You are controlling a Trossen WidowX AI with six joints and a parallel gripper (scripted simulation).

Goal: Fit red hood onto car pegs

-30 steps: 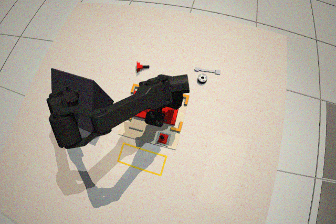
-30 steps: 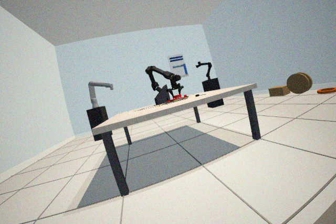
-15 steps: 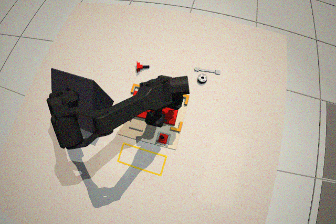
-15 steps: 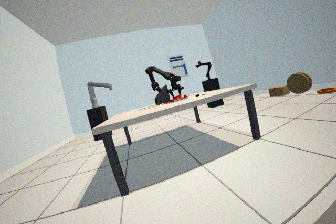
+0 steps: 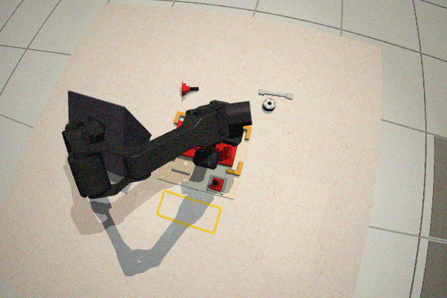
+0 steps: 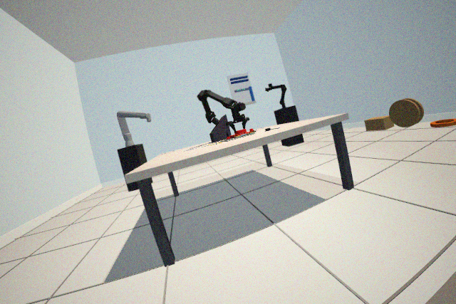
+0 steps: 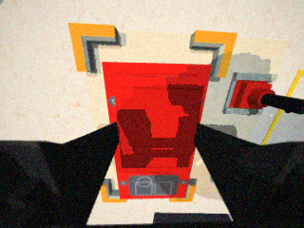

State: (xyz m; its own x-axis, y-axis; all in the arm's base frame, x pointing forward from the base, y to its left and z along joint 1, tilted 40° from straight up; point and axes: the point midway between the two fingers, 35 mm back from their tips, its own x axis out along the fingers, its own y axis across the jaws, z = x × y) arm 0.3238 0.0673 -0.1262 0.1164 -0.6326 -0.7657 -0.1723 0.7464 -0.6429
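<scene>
My gripper [image 5: 221, 147] [image 6: 241, 127] [image 7: 156, 125] is shut on the hood [image 5: 224, 151] [image 7: 161, 106], one black finger along each long side. The hood is a red shell lined up over the red chassis [image 5: 230, 161] [image 7: 156, 68], which sits between the orange corner brackets of the jig [image 5: 239, 169] [image 7: 99, 31]. From above, red lies against red with no plain gap. A grey panel [image 7: 154, 185] shows at the lower end in the wrist view. The pegs and the corner holes cannot be made out clearly, so whether the hood is fully down cannot be told.
A small red part with a black shaft [image 5: 216, 183] [image 7: 252, 95] stands in a grey socket beside the jig. A yellow outline [image 5: 189, 199] lies beyond it. Another red part [image 5: 185, 88], a grey bar [image 5: 276, 94] and a round wheel-like part [image 5: 269, 103] lie on the far side.
</scene>
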